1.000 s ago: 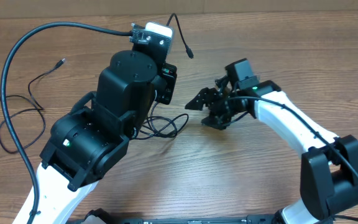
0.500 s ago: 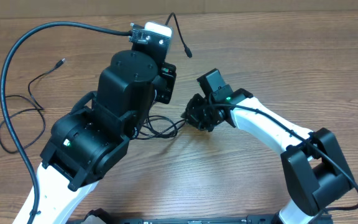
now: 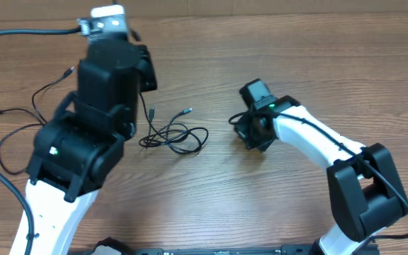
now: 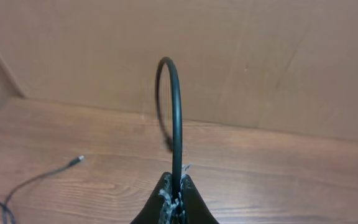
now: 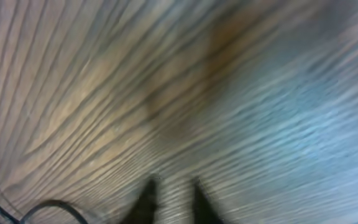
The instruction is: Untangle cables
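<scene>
Cables (image 3: 174, 136) look light and floppy; my left claw (image 4: 178, 191) pinches one cable (image 4: 178, 112), my right claw (image 5: 171, 194) is too blurred to tell; I'd grip beside a plug (image 3: 187, 110).

You'll see a loose knot of thin black cables (image 3: 177, 136) lying mid-tabletop (image 3: 211, 205), two silver-tipped plugs sticking out on its far side. Another cord (image 3: 27, 106) sprawls at far left. A third cable (image 4: 178, 112) arches up from the left claw (image 4: 178, 200).
</scene>
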Controlling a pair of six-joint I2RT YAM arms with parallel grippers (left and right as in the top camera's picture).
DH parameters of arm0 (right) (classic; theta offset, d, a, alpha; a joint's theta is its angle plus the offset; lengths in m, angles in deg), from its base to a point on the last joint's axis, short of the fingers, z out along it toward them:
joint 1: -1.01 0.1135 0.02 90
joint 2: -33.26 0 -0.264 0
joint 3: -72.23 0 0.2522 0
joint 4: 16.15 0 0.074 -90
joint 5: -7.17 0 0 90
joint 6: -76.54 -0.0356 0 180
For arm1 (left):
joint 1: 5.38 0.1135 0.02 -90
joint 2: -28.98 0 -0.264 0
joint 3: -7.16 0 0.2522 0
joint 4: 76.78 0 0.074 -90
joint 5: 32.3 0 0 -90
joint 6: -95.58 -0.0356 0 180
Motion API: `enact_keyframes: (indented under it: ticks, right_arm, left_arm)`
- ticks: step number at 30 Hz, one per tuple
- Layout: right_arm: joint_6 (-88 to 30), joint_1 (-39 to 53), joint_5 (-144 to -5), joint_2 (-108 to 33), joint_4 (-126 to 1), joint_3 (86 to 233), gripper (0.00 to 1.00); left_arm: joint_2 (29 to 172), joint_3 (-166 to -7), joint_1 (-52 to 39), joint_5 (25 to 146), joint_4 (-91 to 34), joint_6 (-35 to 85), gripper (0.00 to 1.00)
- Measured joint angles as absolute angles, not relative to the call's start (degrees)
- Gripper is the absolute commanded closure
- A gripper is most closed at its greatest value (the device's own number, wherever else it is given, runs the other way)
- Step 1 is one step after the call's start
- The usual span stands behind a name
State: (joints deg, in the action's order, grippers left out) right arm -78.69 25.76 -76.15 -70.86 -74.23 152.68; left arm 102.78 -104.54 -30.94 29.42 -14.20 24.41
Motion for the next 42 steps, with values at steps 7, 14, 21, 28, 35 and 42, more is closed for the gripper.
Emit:
enact_keyframes:
  ticks: [7,14,21,28,35,42]
  right_arm:
    - [-69.6,20.89,-61.57,-70.86,-68.76,152.66,0.27]
    - [-70.03,20.52,-45.81,-70.86,-65.49,152.66,0.27]
    - [-81.22,25.87,-42.75,-70.86,-58.64,152.66,0.34]
    - [-90.05,31.2,-48.41,-70.86,-57.11,152.66,0.49]
    - [-92.9,34.18,-57.53,-70.86,-57.14,152.66,0.78]
    - [-93.86,34.37,-65.68,-70.86,-64.35,152.55,0.96]
  left_arm:
    - [102.78,-104.54,-25.06,42.25,-14.57,26.84,0.96]
    - [103.3,-104.54,-24.1,51.26,-14.92,24.04,0.96]
    - [105.07,-104.54,-24.1,57.34,-14.97,20.04,0.96]
    - [105.55,-104.54,-24.1,59.5,-14.97,18.69,0.96]
    - [105.55,-104.54,-24.1,59.7,-14.97,18.66,0.96]
    - [105.57,-104.54,-23.95,59.63,-14.99,18.66,0.96]
